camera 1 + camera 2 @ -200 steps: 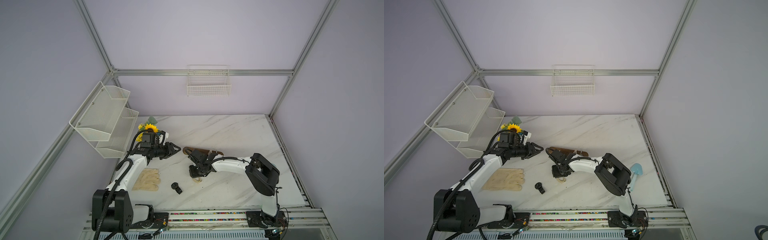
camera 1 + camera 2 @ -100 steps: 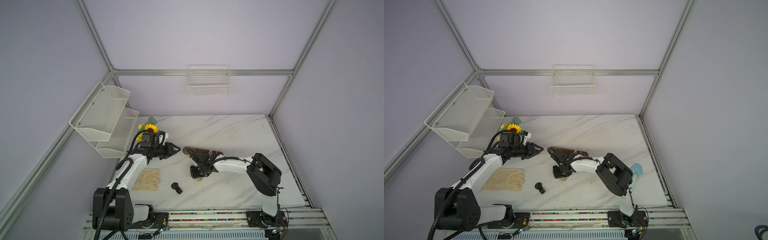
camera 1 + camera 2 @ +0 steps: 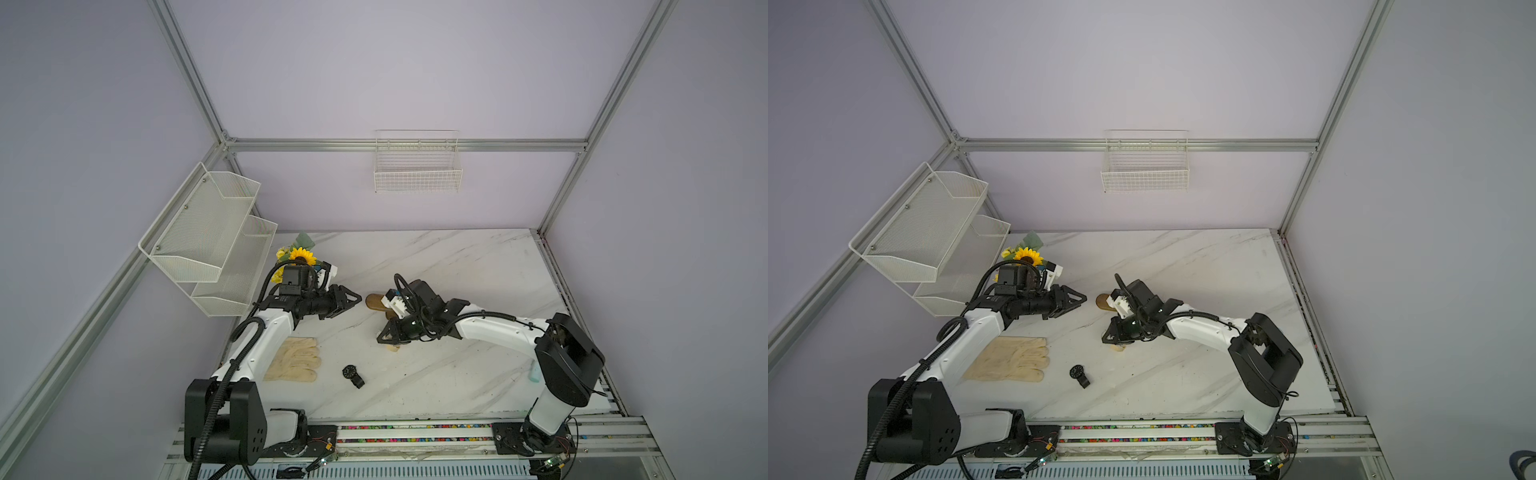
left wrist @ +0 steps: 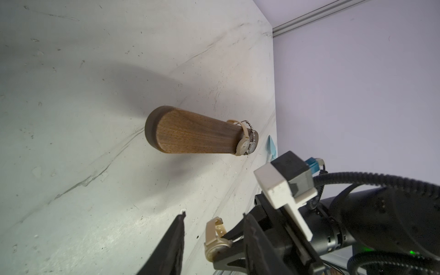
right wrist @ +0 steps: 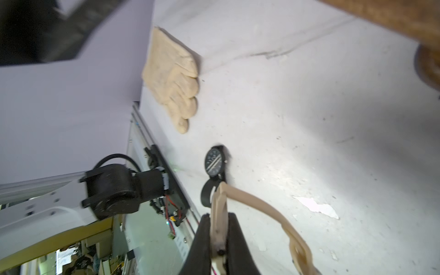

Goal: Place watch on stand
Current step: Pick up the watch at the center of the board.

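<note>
Now the wooden stand [image 4: 192, 133] offers bare bar toward our left gripper [image 3: 355, 297], which hovers there, partly open. Our right gripper [image 5: 217, 220] is clamped on the strap of the beige watch [image 4: 215, 240], lifted clear of the table. The grasp looks made, so next we loop it on.

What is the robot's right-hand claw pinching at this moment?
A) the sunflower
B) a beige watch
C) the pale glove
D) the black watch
B: in the right wrist view the right gripper is clamped on the strap of the beige watch, while the black watch lies on the table.
</note>
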`<state>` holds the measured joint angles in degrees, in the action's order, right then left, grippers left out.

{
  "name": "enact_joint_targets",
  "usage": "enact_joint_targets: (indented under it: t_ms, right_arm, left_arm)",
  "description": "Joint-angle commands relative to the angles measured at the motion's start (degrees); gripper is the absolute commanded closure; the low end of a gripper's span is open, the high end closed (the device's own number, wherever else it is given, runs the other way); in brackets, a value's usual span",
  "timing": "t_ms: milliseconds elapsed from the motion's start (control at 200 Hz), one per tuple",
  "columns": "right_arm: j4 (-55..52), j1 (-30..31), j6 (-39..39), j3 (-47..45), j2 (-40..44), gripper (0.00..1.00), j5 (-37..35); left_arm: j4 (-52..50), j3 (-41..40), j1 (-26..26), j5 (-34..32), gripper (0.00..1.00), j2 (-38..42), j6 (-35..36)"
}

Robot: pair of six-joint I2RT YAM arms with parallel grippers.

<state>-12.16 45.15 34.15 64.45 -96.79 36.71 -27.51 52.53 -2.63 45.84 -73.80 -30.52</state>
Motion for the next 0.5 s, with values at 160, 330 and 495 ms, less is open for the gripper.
enact_joint_targets:
  t_ms: [160,330,495]
  right_arm:
    - [7.69,-6.55,-4.26,-1.13,4.02,0.89,22.73]
    - [10.24,-8.39,-4.14,-1.0,5.29,0.89,27.0]
    - [10.44,-9.49,-5.76,-0.53,6.52,0.89,26.21]
  left_arm:
    - [5.08,0.96,0.26,8.2,0.57,5.39,1.11]
    - [8.17,-0.21,-0.82,10.78,0.52,7.08,-0.33]
    - [17.32,-1.8,-5.21,15.11,0.49,7.3,-7.08]
